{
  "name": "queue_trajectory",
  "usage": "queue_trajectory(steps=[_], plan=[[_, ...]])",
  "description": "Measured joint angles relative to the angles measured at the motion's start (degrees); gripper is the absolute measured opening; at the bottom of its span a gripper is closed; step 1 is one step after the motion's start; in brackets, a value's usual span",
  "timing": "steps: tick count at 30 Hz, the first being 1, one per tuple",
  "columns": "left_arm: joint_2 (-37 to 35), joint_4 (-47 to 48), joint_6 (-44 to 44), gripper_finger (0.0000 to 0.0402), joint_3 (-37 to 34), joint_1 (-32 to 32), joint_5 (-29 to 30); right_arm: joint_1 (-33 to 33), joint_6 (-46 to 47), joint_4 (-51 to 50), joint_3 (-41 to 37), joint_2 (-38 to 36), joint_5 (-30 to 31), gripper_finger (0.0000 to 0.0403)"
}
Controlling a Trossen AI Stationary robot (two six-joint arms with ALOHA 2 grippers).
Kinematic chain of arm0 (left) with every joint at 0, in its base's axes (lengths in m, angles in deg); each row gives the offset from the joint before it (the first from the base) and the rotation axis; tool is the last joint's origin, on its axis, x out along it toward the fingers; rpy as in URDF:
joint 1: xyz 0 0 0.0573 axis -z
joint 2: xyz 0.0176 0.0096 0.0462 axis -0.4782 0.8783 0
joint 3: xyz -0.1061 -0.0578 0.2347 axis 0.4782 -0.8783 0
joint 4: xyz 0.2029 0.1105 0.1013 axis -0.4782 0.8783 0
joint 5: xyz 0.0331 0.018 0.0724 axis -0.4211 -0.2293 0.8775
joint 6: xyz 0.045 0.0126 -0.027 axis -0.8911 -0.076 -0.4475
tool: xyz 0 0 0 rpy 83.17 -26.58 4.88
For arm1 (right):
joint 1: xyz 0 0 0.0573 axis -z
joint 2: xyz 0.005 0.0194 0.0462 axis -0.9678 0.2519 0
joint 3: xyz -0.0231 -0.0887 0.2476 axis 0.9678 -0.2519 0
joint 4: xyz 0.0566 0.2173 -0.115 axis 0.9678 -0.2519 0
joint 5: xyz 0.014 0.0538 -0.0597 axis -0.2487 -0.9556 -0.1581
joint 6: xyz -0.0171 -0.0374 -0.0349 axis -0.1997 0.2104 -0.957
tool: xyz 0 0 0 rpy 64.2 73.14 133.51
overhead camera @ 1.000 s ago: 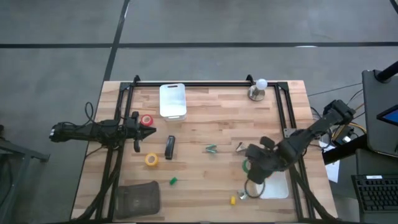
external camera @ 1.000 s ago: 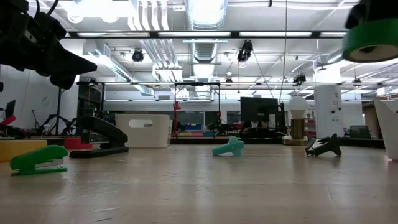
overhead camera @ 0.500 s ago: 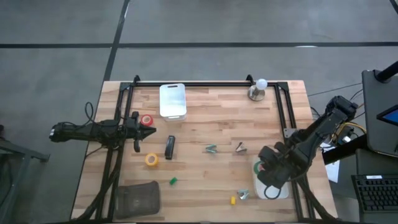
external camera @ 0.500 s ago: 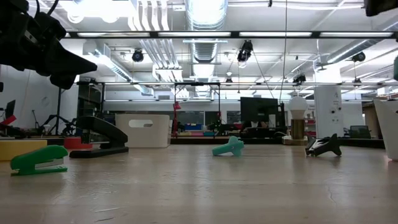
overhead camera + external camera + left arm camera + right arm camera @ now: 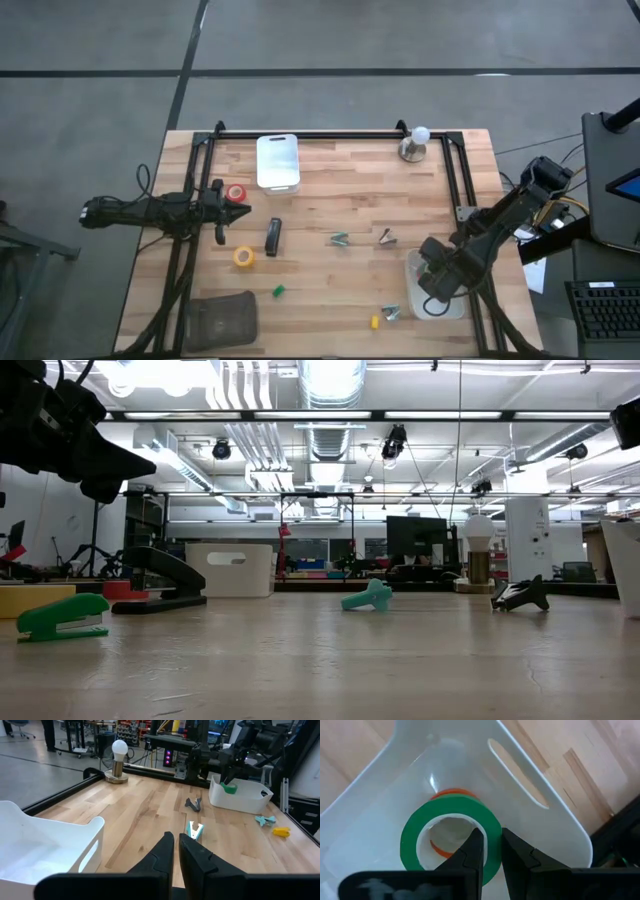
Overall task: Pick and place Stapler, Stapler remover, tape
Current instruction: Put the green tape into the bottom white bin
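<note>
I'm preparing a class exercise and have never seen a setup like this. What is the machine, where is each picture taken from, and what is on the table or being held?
Two dark robot arms work at a wooden table. One picture looks straight down, one looks level across the tabletop, and two come from cameras on the wrists. The right end effector grips a green tape roll by its wall, over a white bin with an orange-red roll inside. The left end effector waits shut near another white bin. On the table lie a black stapler, red tape and yellow tape.
</note>
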Motion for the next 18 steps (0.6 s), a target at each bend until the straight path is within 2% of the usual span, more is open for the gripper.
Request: queue_trajectory(steps=[18], plan=[[0.0, 0.0, 0.0, 0.0032, 0.0, 0.0, 0.0, 0.0, -0.2, 3.2, -2.4, -0.1, 0.5, 0.0045]])
